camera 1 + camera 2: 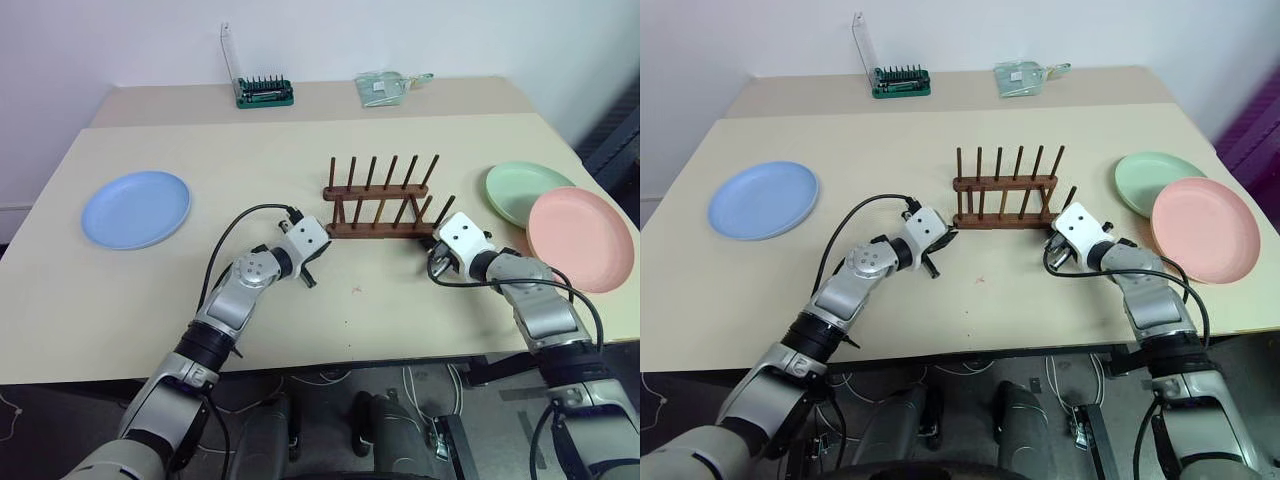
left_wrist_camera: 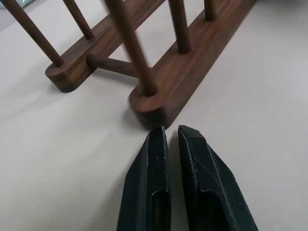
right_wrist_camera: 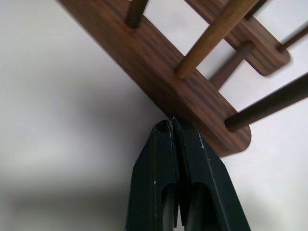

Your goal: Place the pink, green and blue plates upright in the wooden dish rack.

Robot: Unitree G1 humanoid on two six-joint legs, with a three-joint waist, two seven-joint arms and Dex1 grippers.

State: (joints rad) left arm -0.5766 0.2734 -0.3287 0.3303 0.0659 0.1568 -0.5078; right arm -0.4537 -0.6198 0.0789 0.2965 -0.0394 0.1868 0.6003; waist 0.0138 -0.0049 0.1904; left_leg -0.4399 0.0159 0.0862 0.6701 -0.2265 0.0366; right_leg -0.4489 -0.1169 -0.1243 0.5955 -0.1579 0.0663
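Head views: you face a matte beige table (image 1: 300, 320). At its centre stands the rack (image 1: 380, 205) — dark reddish-brown wood, two parallel rails, each with a row of thin round pegs. The blue plate (image 1: 136, 208) lies flat, well apart on the left side. The green plate (image 1: 525, 190) and pink plate (image 1: 580, 238) lie flat on the right side, the pink one overlapping the green one's near edge. All three are round, shallow, matte plastic with raised rims; none is in the rack. The left gripper (image 1: 312, 262) sits low at the rack's left end, near rail. The right gripper (image 1: 436, 262) sits low at the right end, near rail. Both are empty. On the far table stand a green bit tray (image 1: 264, 94) and a clear bag (image 1: 385, 88).

Left wrist view: you see the two black, faceted fingers (image 2: 154, 168) almost together, a thin gap between the tips, nothing held. The rounded end of the near rail (image 2: 163, 98) lies just beyond the tips — very close, contact cannot be told. The wood grain is fine and streaked.

Right wrist view: the fingers (image 3: 192, 159) are pressed fully together with nothing between them. Their tips meet the side of the near rail (image 3: 159, 72), close to its rounded end.
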